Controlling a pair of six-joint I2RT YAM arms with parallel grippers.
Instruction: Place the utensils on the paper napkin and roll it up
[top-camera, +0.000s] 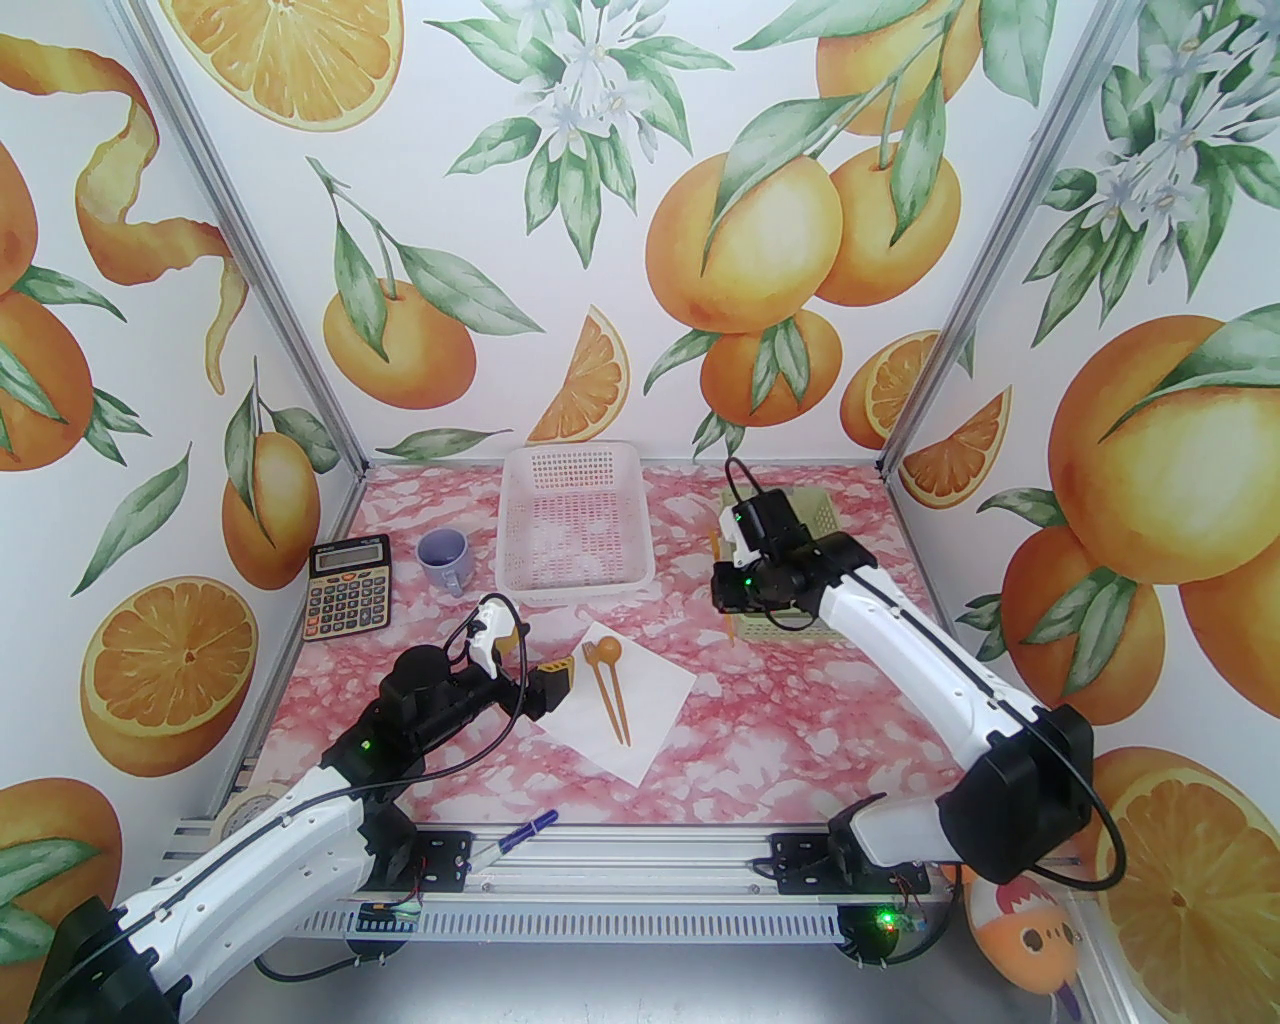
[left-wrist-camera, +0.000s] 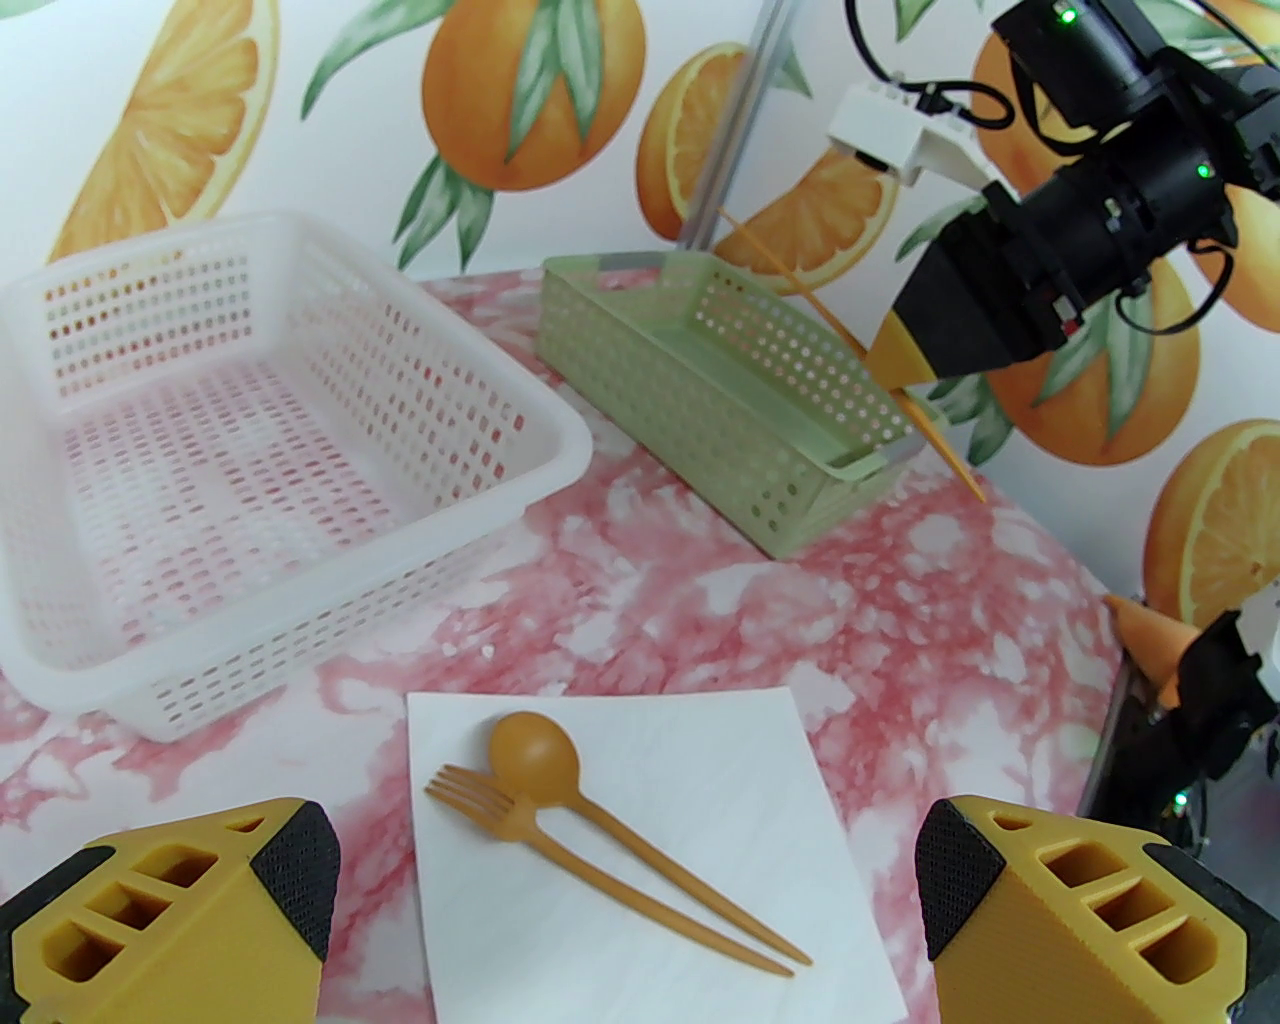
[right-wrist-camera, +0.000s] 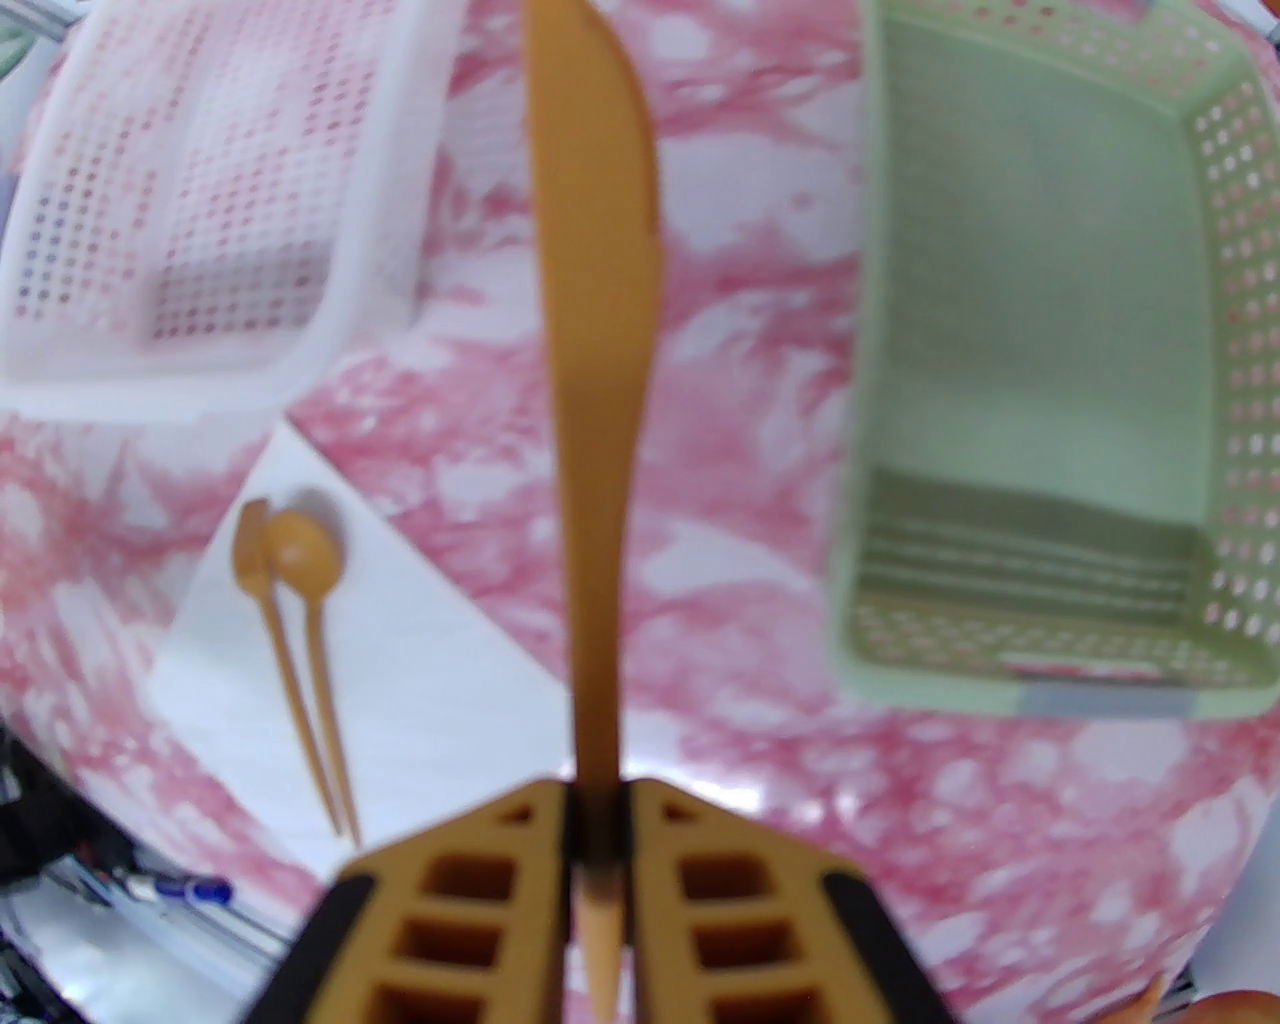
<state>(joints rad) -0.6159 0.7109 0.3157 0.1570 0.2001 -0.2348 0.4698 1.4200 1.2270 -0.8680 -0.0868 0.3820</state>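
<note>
Above the tabletop's (top-camera: 800, 720) far right, right fingers (right-wrist-camera: 470, 900) pinch a knife's (right-wrist-camera: 590, 300) thin handle, so it could swivel loose; left fingers (left-wrist-camera: 180, 910) gape.

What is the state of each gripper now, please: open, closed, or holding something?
Left gripper: open, holding nothing.
Right gripper: closed, holding an orange-brown knife.

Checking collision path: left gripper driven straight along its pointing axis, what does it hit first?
Likely the paper napkin, about where the fork and spoon handles lie, between the fingers of the open left gripper. Depth unclear.
</note>
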